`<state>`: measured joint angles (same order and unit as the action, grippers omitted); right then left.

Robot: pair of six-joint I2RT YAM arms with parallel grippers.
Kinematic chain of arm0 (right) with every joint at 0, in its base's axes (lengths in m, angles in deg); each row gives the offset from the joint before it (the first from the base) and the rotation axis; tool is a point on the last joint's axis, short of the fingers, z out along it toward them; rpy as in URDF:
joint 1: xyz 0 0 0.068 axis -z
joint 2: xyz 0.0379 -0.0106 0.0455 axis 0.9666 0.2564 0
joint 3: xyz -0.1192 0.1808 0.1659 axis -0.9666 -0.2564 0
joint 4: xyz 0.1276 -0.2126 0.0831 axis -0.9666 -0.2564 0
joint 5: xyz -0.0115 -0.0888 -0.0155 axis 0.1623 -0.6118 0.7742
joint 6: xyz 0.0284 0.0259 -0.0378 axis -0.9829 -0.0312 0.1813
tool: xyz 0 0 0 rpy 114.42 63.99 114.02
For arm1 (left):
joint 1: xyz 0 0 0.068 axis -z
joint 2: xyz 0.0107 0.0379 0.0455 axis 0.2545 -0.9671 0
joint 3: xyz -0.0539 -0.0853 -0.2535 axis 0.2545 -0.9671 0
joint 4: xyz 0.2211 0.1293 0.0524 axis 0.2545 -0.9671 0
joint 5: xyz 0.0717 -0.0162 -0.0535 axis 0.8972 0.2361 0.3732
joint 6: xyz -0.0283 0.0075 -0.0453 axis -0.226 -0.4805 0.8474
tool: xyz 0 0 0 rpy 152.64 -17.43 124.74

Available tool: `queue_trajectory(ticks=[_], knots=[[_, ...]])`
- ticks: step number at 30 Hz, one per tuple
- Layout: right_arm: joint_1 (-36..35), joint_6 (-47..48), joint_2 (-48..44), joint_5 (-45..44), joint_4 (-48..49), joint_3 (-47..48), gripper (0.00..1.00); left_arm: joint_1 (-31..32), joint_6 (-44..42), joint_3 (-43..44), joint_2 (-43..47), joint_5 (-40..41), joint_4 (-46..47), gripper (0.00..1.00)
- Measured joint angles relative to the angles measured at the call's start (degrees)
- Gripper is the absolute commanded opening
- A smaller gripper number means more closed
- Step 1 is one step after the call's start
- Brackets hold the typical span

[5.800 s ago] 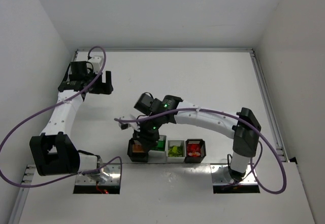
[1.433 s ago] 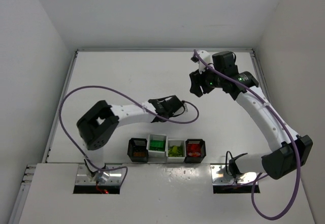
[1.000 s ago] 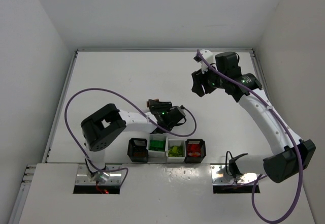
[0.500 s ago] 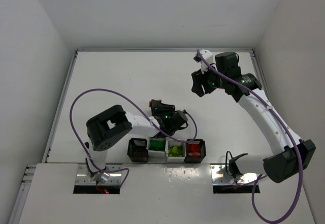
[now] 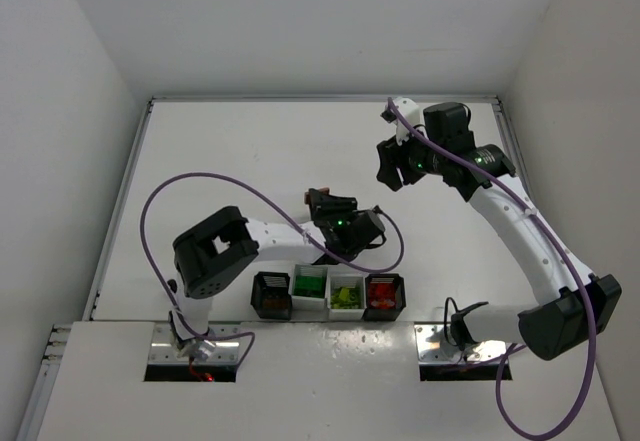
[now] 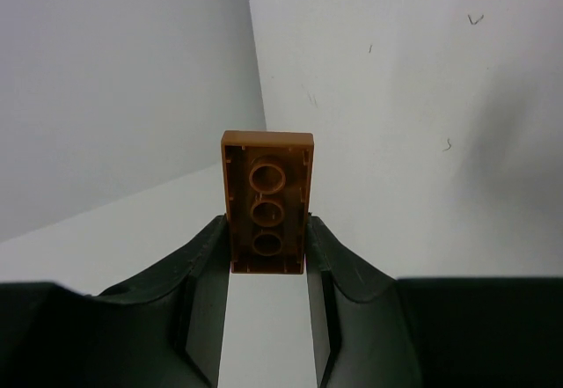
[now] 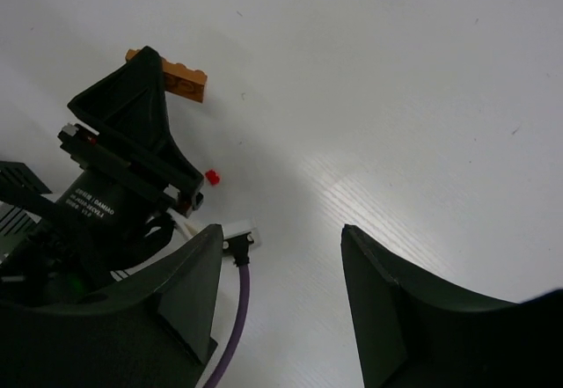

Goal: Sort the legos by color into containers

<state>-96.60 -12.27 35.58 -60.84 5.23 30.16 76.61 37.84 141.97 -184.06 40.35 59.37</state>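
Note:
My left gripper is shut on an orange-brown lego, a flat brick with its hollow underside facing the wrist camera. From above, that gripper holds the brick over the table, just behind the row of containers. The black bin holds orange-brown pieces, the white bin dark green, the other white bin yellow-green, and the black bin red. My right gripper is open and empty, raised at the back right. To its left lie the held brick and a tiny red lego.
The left arm's purple cable loops over the table's left half, and its plug end shows in the right wrist view. Metal base plates sit at the near edge. White walls close the table in at the back and sides.
The left arm's wrist and elbow have swung a little to the right, carrying the orange-brown lego behind the containers. The right arm has risen and swung to the back right.

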Motion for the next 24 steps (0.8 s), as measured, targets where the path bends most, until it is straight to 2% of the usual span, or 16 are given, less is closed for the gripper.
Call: queue_trajectory(ticks=[4, 7, 10, 12, 17, 21, 24], knots=[[0.00, -0.02, 0.00, 0.15, 0.00, 0.00, 0.57, -0.74, 4.63, 3.30, 0.57, -2.36, -4.72, 0.27], [0.07, -0.13, 0.00, 0.04, 0.02, 0.00, 0.57, -5.27, 10.95, 8.33, 0.59, -6.82, -11.02, 0.27], [0.55, -0.79, -0.13, -0.50, 0.13, 0.00, 0.56, -12.33, 17.92, 13.97, 1.05, -14.97, -17.97, 0.26], [1.20, -2.47, -0.24, 0.11, 2.40, -0.09, 0.56, -17.68, 20.44, 16.06, 3.37, -23.98, -21.75, 0.26], [3.19, -3.61, 0.17, 2.14, 2.82, 0.07, 0.56, -26.45, 22.60, 13.86, 19.10, -46.10, -31.67, 0.26], [4.20, -4.02, 3.34, 5.55, 1.53, 0.15, 0.56, -26.14, 19.43, 10.86, 35.36, -60.72, -39.23, 0.27], [4.17, -4.04, 5.99, 8.55, 0.63, 0.26, 0.56, -25.86, 16.35, 9.81, 42.42, -70.14, -45.88, 0.30]])
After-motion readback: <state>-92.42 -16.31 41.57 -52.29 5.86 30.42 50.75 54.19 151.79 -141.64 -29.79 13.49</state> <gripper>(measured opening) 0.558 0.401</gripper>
